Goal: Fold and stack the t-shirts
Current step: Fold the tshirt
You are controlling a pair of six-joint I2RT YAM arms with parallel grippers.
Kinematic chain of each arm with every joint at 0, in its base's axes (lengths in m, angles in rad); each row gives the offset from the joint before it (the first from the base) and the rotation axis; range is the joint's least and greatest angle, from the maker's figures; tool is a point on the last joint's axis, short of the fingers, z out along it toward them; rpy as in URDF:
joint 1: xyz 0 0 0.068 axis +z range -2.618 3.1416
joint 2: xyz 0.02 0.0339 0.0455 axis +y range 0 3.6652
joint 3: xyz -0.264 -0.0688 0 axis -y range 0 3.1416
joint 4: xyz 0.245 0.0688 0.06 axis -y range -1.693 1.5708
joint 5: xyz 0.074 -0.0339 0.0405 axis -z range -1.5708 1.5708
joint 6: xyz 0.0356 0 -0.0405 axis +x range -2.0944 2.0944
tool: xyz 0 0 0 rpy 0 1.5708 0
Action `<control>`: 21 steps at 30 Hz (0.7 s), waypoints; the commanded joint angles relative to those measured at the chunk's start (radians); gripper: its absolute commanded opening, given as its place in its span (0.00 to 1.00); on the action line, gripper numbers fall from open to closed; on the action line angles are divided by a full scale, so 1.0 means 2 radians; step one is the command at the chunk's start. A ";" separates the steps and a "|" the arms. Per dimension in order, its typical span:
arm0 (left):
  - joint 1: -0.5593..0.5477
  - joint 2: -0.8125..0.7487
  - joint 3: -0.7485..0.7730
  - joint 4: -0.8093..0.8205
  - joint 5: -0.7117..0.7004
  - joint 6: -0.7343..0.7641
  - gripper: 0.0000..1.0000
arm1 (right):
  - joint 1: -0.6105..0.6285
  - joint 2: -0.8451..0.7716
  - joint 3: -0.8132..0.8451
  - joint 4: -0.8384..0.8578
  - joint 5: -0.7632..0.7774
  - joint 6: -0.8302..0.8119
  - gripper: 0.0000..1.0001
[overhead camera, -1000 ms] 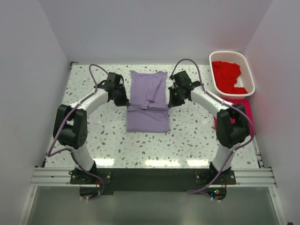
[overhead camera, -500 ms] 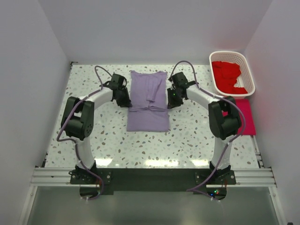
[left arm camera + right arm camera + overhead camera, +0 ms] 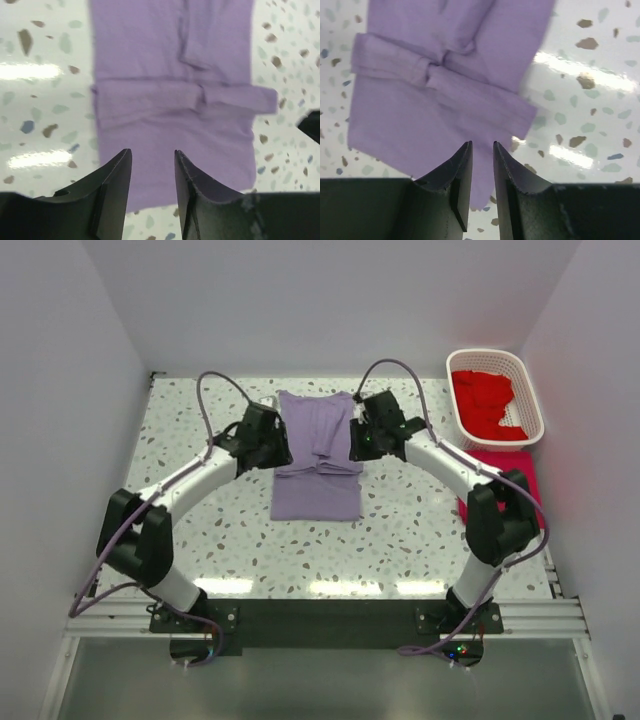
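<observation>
A pale lavender t-shirt (image 3: 316,455) lies part-folded on the speckled table, with a folded band over the middle (image 3: 175,75) (image 3: 435,100). My left gripper (image 3: 280,444) hovers over the shirt's left edge. Its jaws (image 3: 152,156) stand open with nothing between them. On the other side, my right gripper (image 3: 356,440) hangs over the shirt's right edge. Its jaws (image 3: 482,146) are a little apart and empty. Bright red t-shirts (image 3: 484,400) lie heaped in the basket. A crimson-pink t-shirt (image 3: 528,480) lies flat at the table's right edge, partly behind my right arm.
The white lattice basket (image 3: 487,353) stands at the back right corner. White walls close in the table on the left, back and right. A metal rail (image 3: 320,615) with the arm bases runs along the near edge.
Both grippers have opened from shut and let go of the lavender shirt's edges. Both wrists have risen a little, and the elbows have swung.
</observation>
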 commanded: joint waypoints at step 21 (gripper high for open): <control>-0.125 0.034 -0.144 0.063 -0.048 -0.040 0.24 | 0.076 0.091 -0.030 0.154 0.016 0.020 0.10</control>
